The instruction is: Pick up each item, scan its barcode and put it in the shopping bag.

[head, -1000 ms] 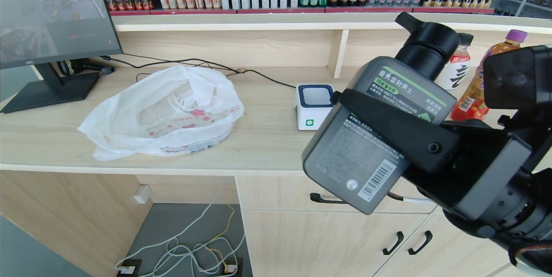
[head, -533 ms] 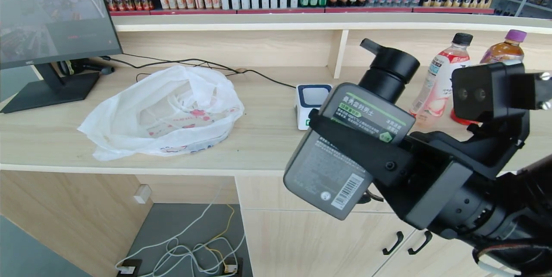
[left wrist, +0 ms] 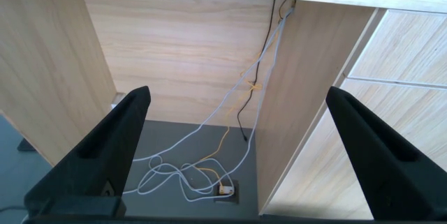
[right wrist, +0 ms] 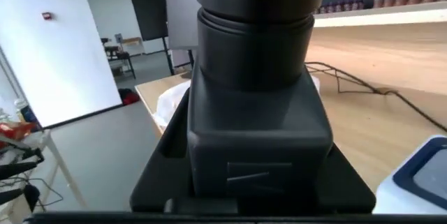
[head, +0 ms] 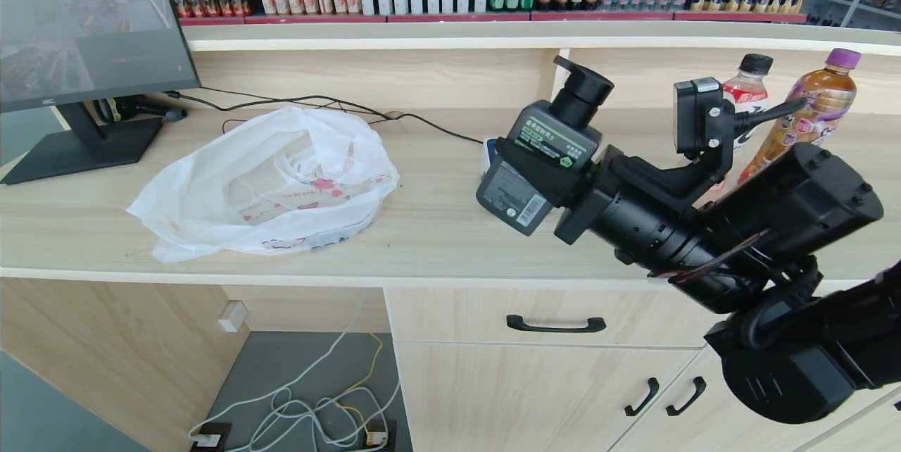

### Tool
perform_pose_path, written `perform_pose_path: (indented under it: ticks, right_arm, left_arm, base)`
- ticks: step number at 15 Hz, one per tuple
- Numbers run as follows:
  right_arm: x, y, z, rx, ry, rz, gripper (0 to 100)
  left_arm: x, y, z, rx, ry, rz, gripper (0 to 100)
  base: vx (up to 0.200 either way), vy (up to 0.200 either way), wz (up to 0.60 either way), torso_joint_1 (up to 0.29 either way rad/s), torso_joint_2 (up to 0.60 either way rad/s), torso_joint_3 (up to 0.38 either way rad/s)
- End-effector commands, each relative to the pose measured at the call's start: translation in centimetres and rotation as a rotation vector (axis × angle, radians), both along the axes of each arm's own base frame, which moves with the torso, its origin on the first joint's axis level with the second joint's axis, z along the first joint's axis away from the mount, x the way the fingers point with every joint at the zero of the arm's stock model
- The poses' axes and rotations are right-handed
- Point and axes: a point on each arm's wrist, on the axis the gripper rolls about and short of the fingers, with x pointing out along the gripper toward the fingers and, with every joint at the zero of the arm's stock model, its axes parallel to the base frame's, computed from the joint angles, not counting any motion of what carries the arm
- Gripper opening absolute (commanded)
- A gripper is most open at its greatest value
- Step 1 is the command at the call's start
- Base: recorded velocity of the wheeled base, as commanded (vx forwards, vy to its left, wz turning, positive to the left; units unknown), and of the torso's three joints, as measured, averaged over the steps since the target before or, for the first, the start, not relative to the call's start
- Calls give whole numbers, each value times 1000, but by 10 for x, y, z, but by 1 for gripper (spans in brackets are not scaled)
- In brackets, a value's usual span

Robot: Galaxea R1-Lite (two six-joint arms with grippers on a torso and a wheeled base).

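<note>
The pale wooden worktop (head: 436,227) runs across the head view, with drawers and a cupboard below it. A dark monitor (head: 84,22) stands at its left end. Right of the monitor's stand lies the white bag (head: 271,181), crumpled, its mouth open upward.

The right arm comes in from the lower right. Its gripper (head: 545,174) has its fingers clamped on the sides of a grey pump bottle (head: 508,193). The bottle is held off the worktop, tilted, with the black pump head pointing up and away and the barcode on its lower corner facing the head camera. It sits well right of the bag and covers most of the scanner (right wrist: 422,178), a small white box with a blue-framed window standing on the worktop. Whether the bottle touches the scanner cannot be told.

Two drinks stand at the back right, one orange with a purple cap (head: 816,110), one with a black cap (head: 746,89).

The left gripper (left wrist: 237,91) is below the worktop's edge, fingers wide apart and holding nothing, facing cables (left wrist: 202,175) on the floor.
</note>
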Motion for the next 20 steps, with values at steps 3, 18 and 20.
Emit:
perform_pose_path:
  ticks: [3, 18, 20]
  right_arm:
    - [50, -18, 0, -3, -91, -175, 0]
    - [92, 4, 43, -171, -590, -342, 0]
    - [92, 6, 55, -178, -679, -436, 0]
  left_arm:
    - [0, 0, 0, 3, 0, 0, 100]
    - [0, 0, 0, -2, 0, 0, 100]
    - [0, 0, 0, -2, 0, 0, 100]
  base:
    - [0, 0, 0, 0, 0, 0]
    - [0, 0, 0, 0, 0, 0]
    - [0, 0, 0, 0, 0, 0]
